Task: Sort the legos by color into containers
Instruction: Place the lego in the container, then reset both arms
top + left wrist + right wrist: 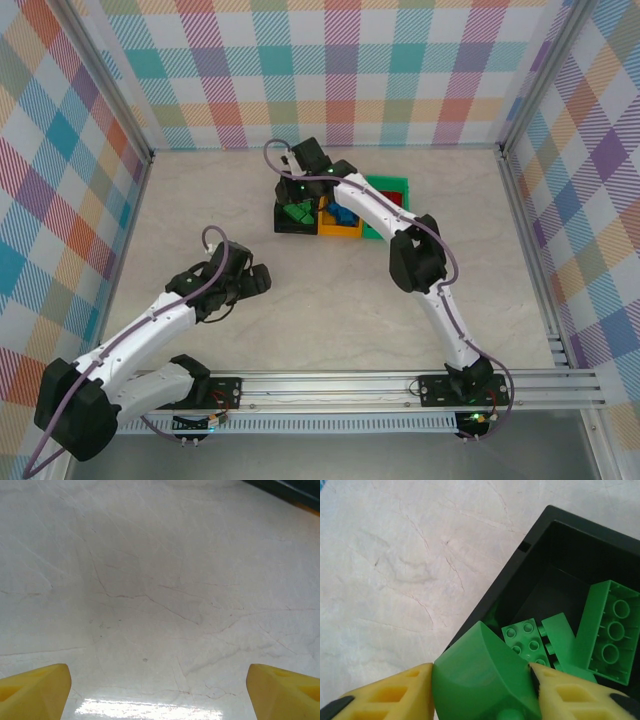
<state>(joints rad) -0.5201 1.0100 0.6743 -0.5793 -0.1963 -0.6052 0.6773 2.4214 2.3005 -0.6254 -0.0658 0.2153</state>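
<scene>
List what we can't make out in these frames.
- Top view: right arm crosses the orange bin and green bin, hiding most of their contents.
- Top view: bricks in the black bin too small to count.
- Right wrist view: green brick in the right gripper, lower part cut off by the bottom edge.

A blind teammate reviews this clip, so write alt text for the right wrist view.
A curved green brick sits between the right gripper's yellow fingers, touching both, at the rim of the black bin. Inside the bin lie other green legos; pale marbled table spreads to the left.
</scene>
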